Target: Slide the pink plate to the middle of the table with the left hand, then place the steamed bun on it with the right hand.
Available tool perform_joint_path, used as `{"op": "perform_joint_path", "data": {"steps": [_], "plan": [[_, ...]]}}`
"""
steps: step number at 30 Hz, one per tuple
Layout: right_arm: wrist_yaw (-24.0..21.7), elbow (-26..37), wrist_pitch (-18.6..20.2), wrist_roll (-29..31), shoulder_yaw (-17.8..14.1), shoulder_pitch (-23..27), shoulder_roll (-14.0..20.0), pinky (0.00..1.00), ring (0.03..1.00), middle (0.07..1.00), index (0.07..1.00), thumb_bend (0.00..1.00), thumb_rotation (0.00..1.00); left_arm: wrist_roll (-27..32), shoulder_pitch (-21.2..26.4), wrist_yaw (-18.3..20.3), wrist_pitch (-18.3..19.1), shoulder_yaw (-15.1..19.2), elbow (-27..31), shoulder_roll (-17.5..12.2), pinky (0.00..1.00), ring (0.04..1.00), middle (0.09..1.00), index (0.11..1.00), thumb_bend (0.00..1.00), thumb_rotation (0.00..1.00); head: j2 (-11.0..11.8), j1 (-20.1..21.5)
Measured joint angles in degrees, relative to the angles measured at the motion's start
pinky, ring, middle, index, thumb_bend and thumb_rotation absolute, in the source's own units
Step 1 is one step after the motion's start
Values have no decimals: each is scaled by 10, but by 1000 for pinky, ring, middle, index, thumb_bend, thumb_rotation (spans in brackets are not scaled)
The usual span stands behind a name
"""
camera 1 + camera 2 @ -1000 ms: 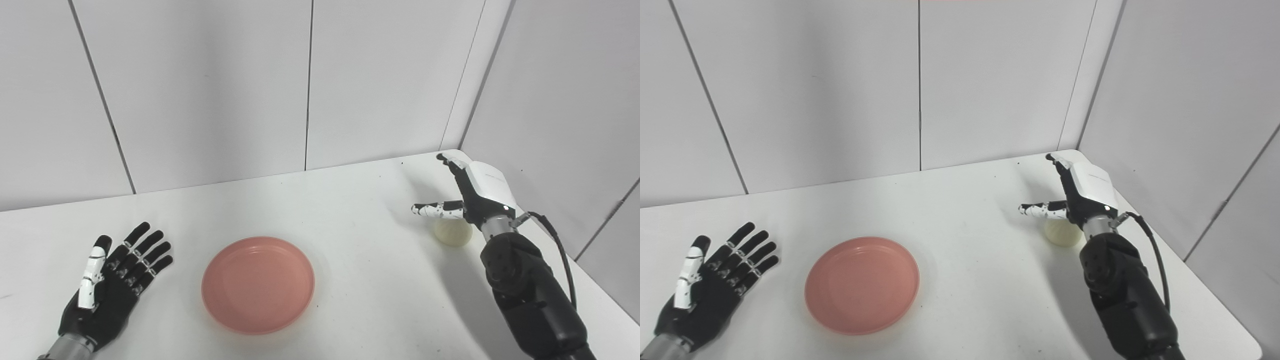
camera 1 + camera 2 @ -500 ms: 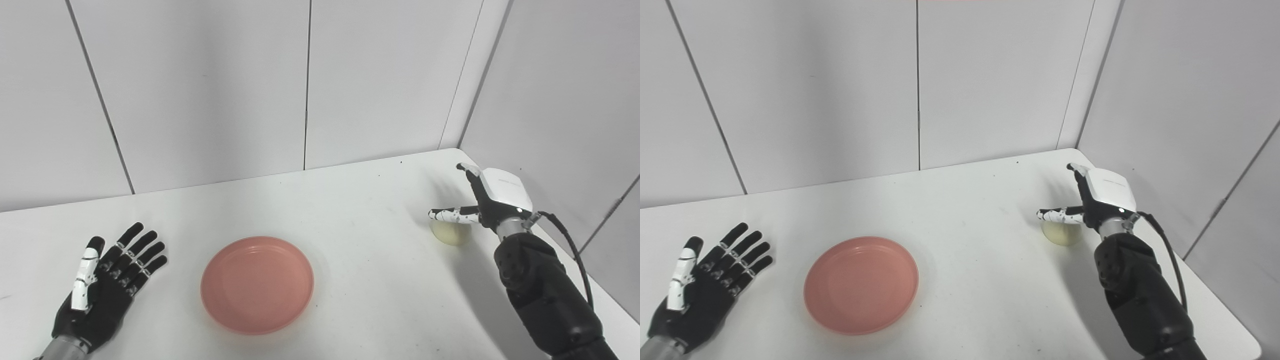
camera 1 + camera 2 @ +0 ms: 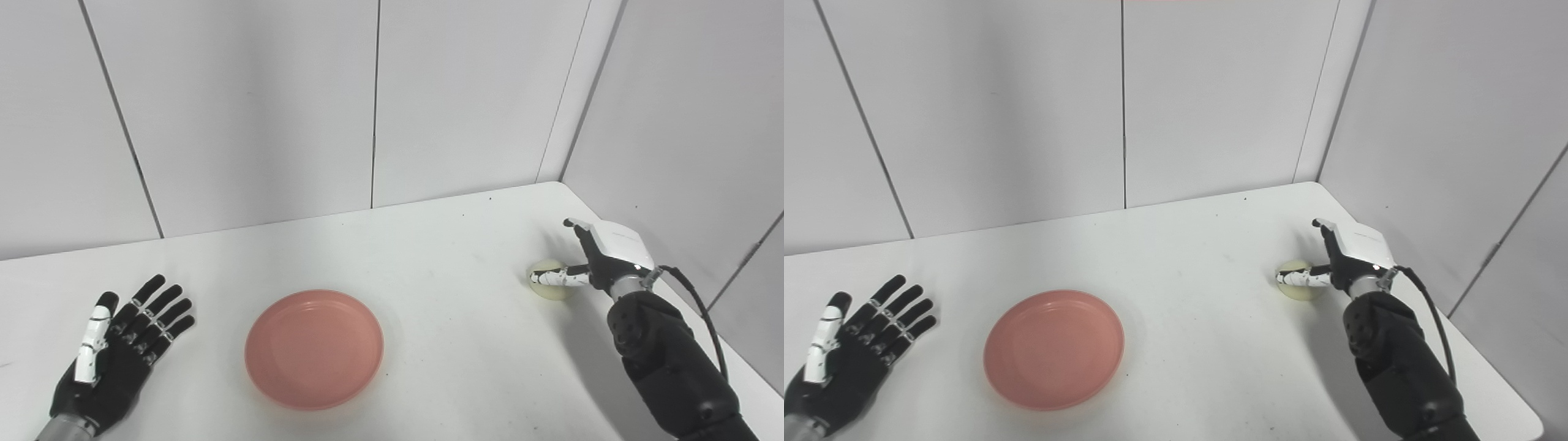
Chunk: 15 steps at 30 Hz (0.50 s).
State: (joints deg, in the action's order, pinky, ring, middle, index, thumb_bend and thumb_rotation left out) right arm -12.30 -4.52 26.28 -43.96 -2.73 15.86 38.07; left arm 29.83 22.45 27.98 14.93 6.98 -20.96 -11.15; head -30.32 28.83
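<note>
Pink plate point(image 3: 314, 348) sits empty near the middle of the white table point(image 3: 429, 257). Steamed bun point(image 3: 549, 280) lies far right, near the table edge; right hand point(image 3: 603, 252) is beside it, thumb across it, fingers spread, not gripping. Left hand point(image 3: 116, 352) rests open, palm up, left of the plate.

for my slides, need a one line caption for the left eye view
Right hand reaches the steamed bun near the table's right edge; pink plate sits empty, left hand open.
</note>
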Motion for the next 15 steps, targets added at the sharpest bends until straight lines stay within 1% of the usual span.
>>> {"op": "perform_joint_path", "data": {"steps": [2,5,8,9,10,12,14,15], "plan": [[-20,0,2,-10,-3,2,-3,672,851,885,859,1000,536,0,0,0,1,0,1,-1,856,858,872,877,604,834,0,0],[-48,0,3,-20,-15,6,-12,682,836,869,848,1000,518,4,-1,0,4,2,1,-2,839,846,861,870,601,829,-5,4],[-63,0,3,-27,-19,9,-18,685,814,849,838,1000,509,6,-1,0,12,4,3,-3,849,854,869,876,607,827,-7,5],[-71,0,3,-30,-19,10,-19,648,784,828,836,1000,519,8,-1,0,14,5,4,-3,849,855,870,879,606,830,-10,6],[-75,0,3,-34,-19,10,-19,636,763,810,834,1000,527,11,-1,-1,16,5,4,-3,844,854,870,878,614,819,-10,6],[-89,0,3,-43,-20,12,-19,632,753,801,832,1000,532,12,-1,0,17,6,4,-4,841,853,869,877,618,812,-11,7],[-102,0,3,-50,-20,14,-19,641,768,809,834,1000,541,12,-1,-1,19,6,6,-4,840,853,868,876,612,816,-13,7],[-108,0,3,-55,-20,16,-19,628,758,805,832,1000,544,13,-2,-2,19,6,6,-5,842,854,868,876,612,812,-13,7]]}}
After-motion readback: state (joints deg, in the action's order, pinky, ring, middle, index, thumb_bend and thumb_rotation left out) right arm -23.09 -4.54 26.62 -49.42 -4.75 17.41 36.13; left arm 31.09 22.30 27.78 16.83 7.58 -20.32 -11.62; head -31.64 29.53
